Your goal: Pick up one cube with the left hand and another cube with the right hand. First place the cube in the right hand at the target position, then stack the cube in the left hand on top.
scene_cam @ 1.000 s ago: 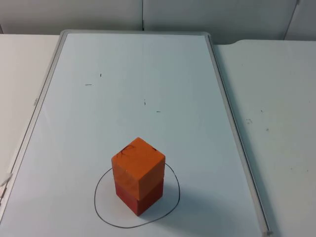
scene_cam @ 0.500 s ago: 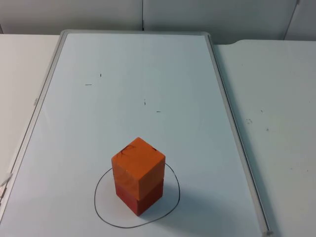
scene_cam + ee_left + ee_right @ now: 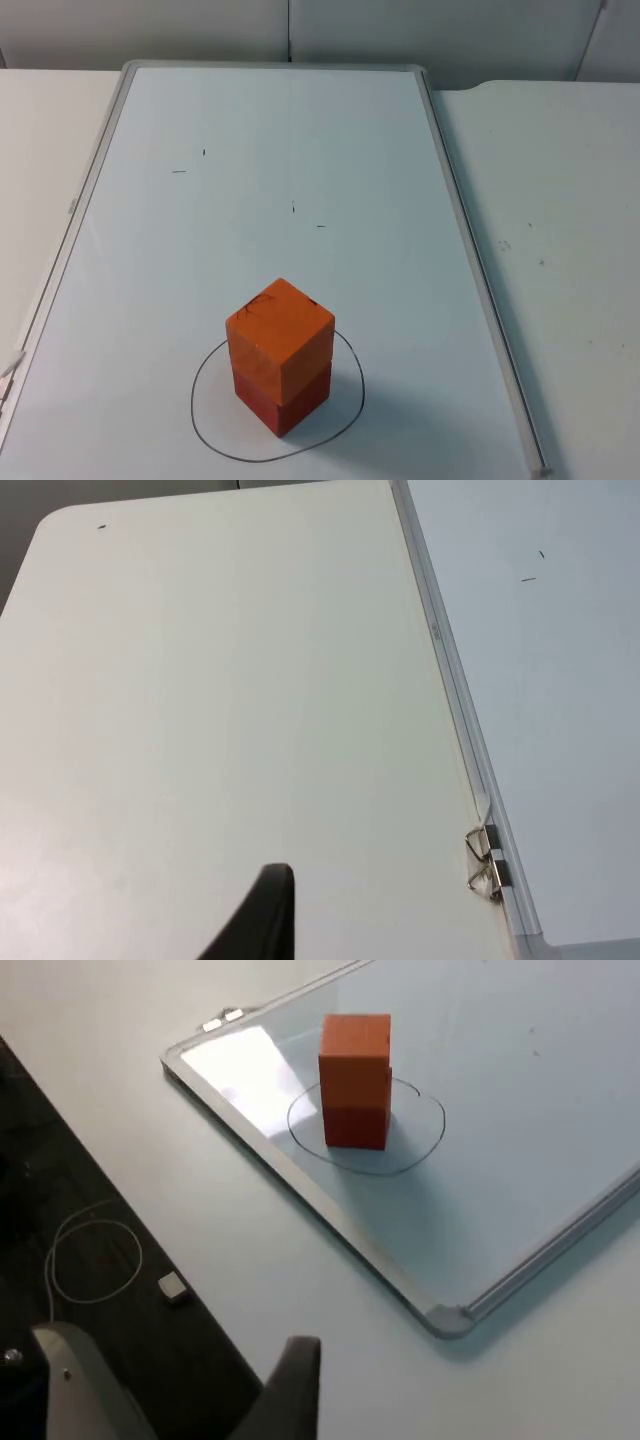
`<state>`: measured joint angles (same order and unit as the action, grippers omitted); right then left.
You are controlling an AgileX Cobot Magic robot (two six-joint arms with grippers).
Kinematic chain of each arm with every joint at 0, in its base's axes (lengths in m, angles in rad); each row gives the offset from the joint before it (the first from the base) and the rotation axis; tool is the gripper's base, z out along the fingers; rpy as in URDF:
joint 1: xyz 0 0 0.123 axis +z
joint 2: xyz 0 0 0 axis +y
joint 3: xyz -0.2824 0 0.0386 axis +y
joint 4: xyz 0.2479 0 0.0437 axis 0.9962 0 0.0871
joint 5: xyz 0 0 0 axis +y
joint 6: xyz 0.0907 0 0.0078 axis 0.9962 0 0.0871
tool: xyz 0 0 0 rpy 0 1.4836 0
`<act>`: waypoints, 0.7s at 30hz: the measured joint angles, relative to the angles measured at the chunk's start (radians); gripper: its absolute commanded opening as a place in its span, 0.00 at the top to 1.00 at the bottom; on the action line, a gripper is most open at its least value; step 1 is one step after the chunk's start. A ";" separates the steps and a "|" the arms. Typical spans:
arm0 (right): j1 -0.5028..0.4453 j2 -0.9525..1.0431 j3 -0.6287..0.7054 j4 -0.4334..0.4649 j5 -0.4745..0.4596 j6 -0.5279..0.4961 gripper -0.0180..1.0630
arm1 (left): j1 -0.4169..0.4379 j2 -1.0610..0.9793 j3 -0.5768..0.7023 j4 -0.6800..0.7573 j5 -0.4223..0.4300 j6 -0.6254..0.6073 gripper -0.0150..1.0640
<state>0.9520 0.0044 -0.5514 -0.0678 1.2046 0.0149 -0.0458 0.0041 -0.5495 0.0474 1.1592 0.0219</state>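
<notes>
While both arms wait off the whiteboard, the stack stands finished inside the drawn ring.
Table top (image 3: 560, 200): white; one, carrying the whiteboard.
Whiteboard (image 3: 290, 150): one, silver-framed, lying flat; a few short pen ticks, no readable writing.
Drawn circle (image 3: 205, 435): one thin black ring near the board's front edge; the stack sits inside it.
Cubes: two. Orange cube (image 3: 280, 340) rests squarely on the red cube (image 3: 285, 402), edges roughly aligned; dark scribble on the orange top face, not legible.
Left gripper (image 3: 262, 920): one black fingertip seen over bare table just beside the board's frame, near two metal clips (image 3: 485, 860); holds nothing visible; finger spacing cannot be judged.
Right gripper (image 3: 295, 1385): one fingertip seen over the table edge, well apart from the stack; opening likewise cannot be judged.
</notes>
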 measured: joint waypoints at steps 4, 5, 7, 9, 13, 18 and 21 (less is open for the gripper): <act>0.000 0.000 -0.004 -0.009 0.018 -0.005 0.16 | 0.000 0.000 0.000 0.000 0.000 0.000 0.01; 0.000 0.000 -0.004 -0.009 0.018 -0.005 0.16 | 0.000 0.000 0.000 0.000 0.000 0.000 0.01; 0.000 0.000 -0.002 -0.009 0.014 -0.005 0.16 | 0.000 0.000 0.000 0.000 0.000 0.000 0.01; 0.000 0.000 -0.002 -0.009 0.012 -0.005 0.16 | 0.000 0.000 0.000 0.000 0.000 0.000 0.01; 0.000 0.000 -0.002 -0.009 -0.006 -0.004 0.16 | 0.000 0.000 0.000 0.000 0.000 0.000 0.01; 0.000 0.002 0.022 -0.009 -0.083 0.010 0.16 | 0.000 0.000 0.000 0.000 0.000 0.000 0.01; 0.000 0.002 0.031 -0.009 -0.094 0.010 0.16 | 0.000 0.000 0.000 0.000 0.000 0.000 0.01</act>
<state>0.9520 0.0062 -0.5203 -0.0768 1.1105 0.0250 -0.0458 0.0041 -0.5495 0.0474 1.1592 0.0219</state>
